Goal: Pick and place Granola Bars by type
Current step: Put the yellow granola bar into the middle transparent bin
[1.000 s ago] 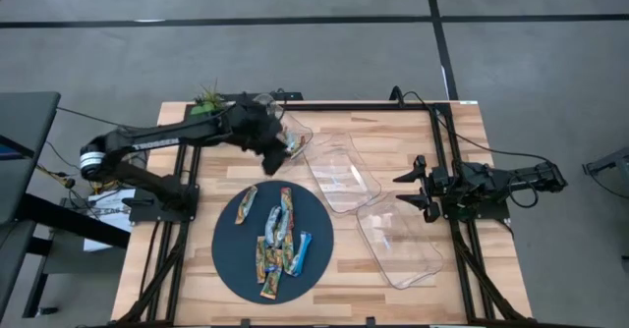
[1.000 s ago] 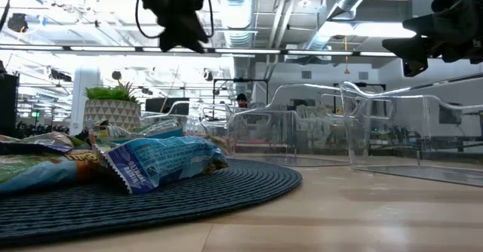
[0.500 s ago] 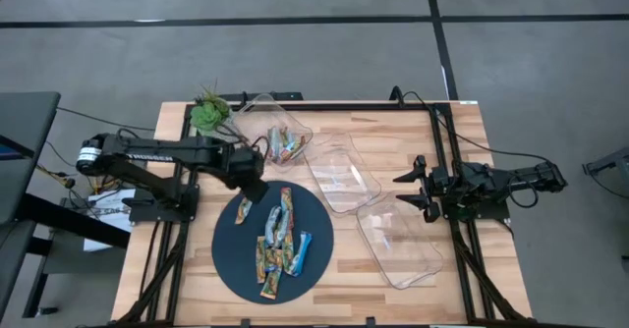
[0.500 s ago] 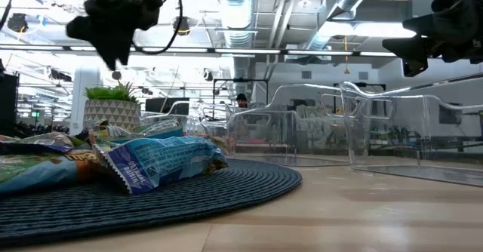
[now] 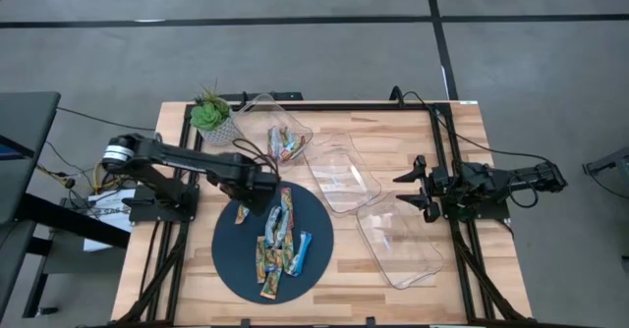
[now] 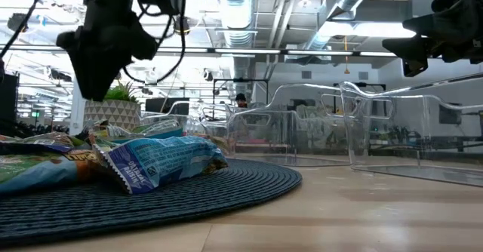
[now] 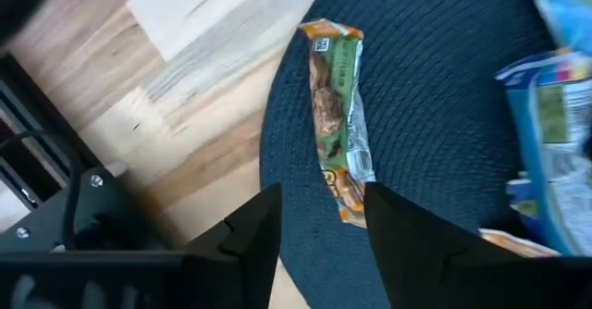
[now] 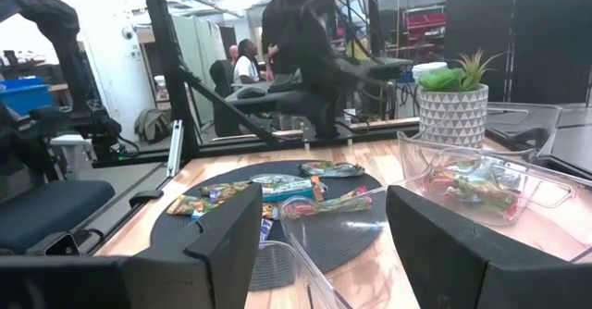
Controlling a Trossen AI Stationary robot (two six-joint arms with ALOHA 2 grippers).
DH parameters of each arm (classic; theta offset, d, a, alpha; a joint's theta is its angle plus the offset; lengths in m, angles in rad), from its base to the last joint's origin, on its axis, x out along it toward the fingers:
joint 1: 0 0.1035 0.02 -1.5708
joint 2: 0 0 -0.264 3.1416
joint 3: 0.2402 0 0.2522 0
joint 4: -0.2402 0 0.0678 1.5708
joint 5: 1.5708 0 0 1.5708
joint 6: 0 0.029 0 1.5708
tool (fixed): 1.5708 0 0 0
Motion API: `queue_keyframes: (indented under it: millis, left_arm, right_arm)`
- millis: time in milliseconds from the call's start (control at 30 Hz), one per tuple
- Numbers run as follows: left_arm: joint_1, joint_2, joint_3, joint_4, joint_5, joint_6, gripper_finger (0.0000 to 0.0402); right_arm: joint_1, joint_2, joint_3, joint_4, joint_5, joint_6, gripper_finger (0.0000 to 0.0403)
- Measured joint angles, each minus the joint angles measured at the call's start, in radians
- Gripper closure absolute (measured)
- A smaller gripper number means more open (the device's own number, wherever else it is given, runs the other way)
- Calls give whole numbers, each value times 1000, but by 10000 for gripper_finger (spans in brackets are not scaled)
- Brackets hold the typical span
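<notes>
Several granola bars [image 5: 280,238] in shiny wrappers lie flat on a round dark mat [image 5: 234,259]; more sit in the far clear tray [image 5: 282,141]. One green-and-orange bar [image 7: 339,115] lies alone near the mat's left far rim. My left gripper [image 7: 324,230] hovers open just above that bar, a finger on either side of its near end, not touching it. In the low view my left gripper [image 6: 102,56] hangs above the bar pile [image 6: 151,161]. My right gripper [image 5: 411,186] waits open at the table's right side.
Two more clear trays, one in the middle [image 5: 342,176] and one toward the near right [image 5: 398,240], hold no bars. A small potted plant [image 5: 209,115] stands at the far left corner. Black frame rails run along both sides of the wooden table [image 5: 462,132].
My left gripper has swung from over the far tray toward the table's near edge and come down over the mat, ending above the lone green-and-orange bar. The bars and trays have stayed where they were.
</notes>
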Motion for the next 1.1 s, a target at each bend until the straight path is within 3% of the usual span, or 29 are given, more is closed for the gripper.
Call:
queue_keyframes:
  millis: [200, 433, 567, 700, 1100]
  left_arm:
    - [0, 86, -13, 20, 55, 55, 212]
    - [5, 86, -120, 202, 111, 37, 161]
    - [15, 86, -161, 246, 93, 15, 143]
    - [21, 86, -181, 256, 51, 11, 140]
    - [27, 85, -262, 414, 73, 19, 152]
  right_arm:
    - [0, 0, 0, 0, 0, 0, 179]
    - [0, 0, 0, 0, 0, 0, 179]
    - [0, 0, 0, 0, 0, 0, 179]
    - [0, 0, 0, 0, 0, 0, 179]
    - [0, 0, 0, 0, 0, 0, 179]
